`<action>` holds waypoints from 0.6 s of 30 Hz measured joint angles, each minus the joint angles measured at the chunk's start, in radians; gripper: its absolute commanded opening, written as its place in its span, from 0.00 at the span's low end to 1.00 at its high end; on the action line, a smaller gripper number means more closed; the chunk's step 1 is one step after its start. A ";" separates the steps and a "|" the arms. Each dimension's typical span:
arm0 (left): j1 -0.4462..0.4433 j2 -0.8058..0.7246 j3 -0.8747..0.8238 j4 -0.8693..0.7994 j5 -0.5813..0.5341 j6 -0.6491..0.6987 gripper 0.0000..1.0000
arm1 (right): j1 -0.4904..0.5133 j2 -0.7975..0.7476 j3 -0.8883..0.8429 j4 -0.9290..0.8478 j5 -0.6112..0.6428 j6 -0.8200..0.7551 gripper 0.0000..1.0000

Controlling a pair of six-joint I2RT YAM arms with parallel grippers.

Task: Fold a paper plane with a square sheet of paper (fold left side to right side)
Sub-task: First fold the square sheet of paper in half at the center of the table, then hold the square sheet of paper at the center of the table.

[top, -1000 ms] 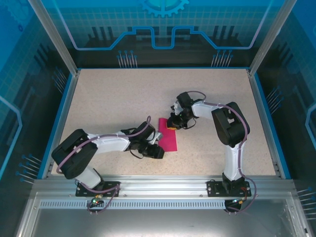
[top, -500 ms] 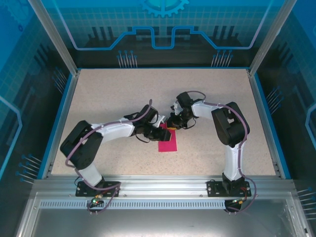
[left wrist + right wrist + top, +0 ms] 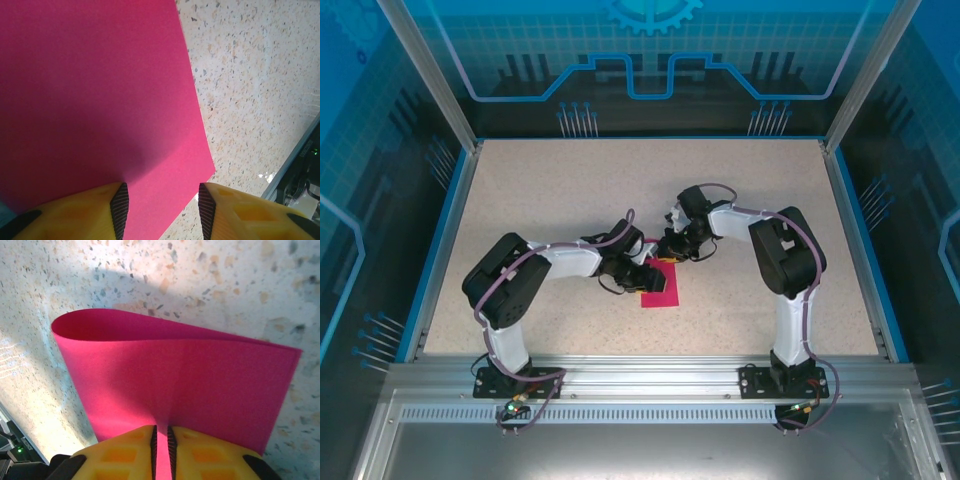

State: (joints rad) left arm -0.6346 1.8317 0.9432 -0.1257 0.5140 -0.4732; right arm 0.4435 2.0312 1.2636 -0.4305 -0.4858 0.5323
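Note:
The square sheet of paper [image 3: 660,290] is magenta-pink and lies doubled over on the speckled table between the two arms. In the right wrist view the sheet [image 3: 175,375] curls over in a rounded, uncreased fold at its far left. My right gripper [image 3: 668,254] [image 3: 161,450] is nearly shut on the sheet towards its far end, and pink shows in the thin slit between its pads. My left gripper [image 3: 640,275] [image 3: 163,210] stands open just over the sheet [image 3: 95,95]. Its left pad is above the paper and its right pad is past the paper's corner, above bare table.
The beige speckled tabletop [image 3: 560,200] has a blue rim [image 3: 445,240] and glass walls around it. An aluminium rail [image 3: 650,375] with both arm bases runs along the near edge. Dark hardware [image 3: 300,170] shows at the lower right in the left wrist view.
My left arm has swung from the sheet's lower left up to its upper left, close to the right gripper. The left gripper now covers more of the pink patch. The right gripper has stayed in place.

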 measured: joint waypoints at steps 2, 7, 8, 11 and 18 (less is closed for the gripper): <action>0.000 0.000 -0.005 0.010 0.001 -0.004 0.46 | -0.005 -0.016 0.000 -0.010 0.011 -0.015 0.31; 0.001 -0.001 -0.011 0.027 0.004 -0.024 0.46 | -0.045 -0.142 -0.001 -0.073 0.044 -0.049 0.35; 0.001 -0.001 -0.011 0.027 0.004 -0.025 0.46 | -0.056 -0.178 -0.005 -0.082 0.049 -0.056 0.31; 0.001 -0.001 -0.011 0.027 0.004 -0.026 0.47 | -0.080 -0.298 -0.047 -0.100 0.058 -0.076 0.18; 0.001 -0.002 -0.011 0.027 0.003 -0.026 0.47 | -0.015 -0.404 -0.289 -0.097 0.027 -0.048 0.13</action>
State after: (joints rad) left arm -0.6338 1.8297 0.9325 -0.0990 0.5175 -0.4988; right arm 0.4282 1.6276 0.9749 -0.5274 -0.4587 0.4839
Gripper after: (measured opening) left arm 0.466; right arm 0.135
